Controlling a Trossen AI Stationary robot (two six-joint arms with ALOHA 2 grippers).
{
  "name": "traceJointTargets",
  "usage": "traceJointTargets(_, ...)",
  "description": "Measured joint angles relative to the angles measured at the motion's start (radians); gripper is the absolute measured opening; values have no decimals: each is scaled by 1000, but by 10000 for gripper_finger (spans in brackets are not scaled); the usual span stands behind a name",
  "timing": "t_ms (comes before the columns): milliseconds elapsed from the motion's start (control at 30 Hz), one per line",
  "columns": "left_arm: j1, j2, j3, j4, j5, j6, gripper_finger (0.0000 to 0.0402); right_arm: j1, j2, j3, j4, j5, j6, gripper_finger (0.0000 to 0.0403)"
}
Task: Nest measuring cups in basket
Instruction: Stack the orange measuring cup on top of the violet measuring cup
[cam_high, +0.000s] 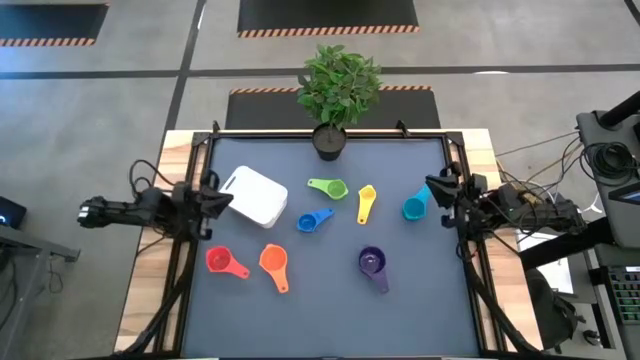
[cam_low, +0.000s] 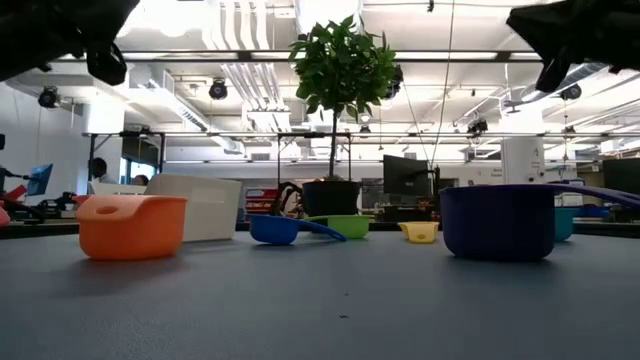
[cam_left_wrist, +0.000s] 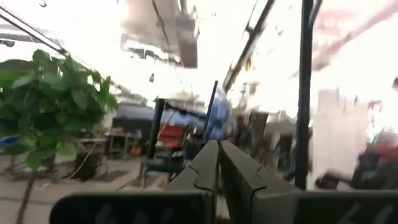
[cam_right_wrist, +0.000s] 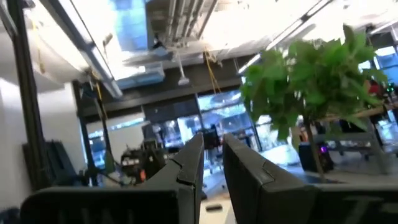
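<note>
The white basket (cam_high: 258, 195) stands on the dark mat at the left. Seven measuring cups lie loose on the mat: green (cam_high: 330, 187), yellow (cam_high: 366, 203), teal (cam_high: 415, 206), blue (cam_high: 313, 219), red (cam_high: 225, 262), orange (cam_high: 274, 264) and purple (cam_high: 373, 265). My left gripper (cam_high: 226, 197) hangs raised at the mat's left edge, beside the basket, tipped upward and shut (cam_left_wrist: 219, 149) on nothing. My right gripper (cam_high: 432, 190) hangs raised at the right edge near the teal cup, also tipped upward. Only a narrow gap shows between its fingers (cam_right_wrist: 212, 143), with nothing in it.
A potted plant (cam_high: 338, 95) in a black pot stands at the mat's far edge, in the middle. Black frame rails (cam_high: 190, 270) run along the mat's left and right sides. Bare mat lies along the near edge, below the red, orange and purple cups.
</note>
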Motion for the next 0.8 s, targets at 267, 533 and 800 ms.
traceJointTargets(267, 0, 2, 0, 65, 0, -158, 0, 0, 99, 86, -2, -3, -119, 47)
traceJointTargets(533, 0, 26, 0, 135, 0, -234, 0, 0, 196, 155, 34, -25, -274, 47)
traceJointTargets(800, -1, 132, 0, 298, 0, -246, 0, 0, 228, 142, 147, -145, -365, 47)
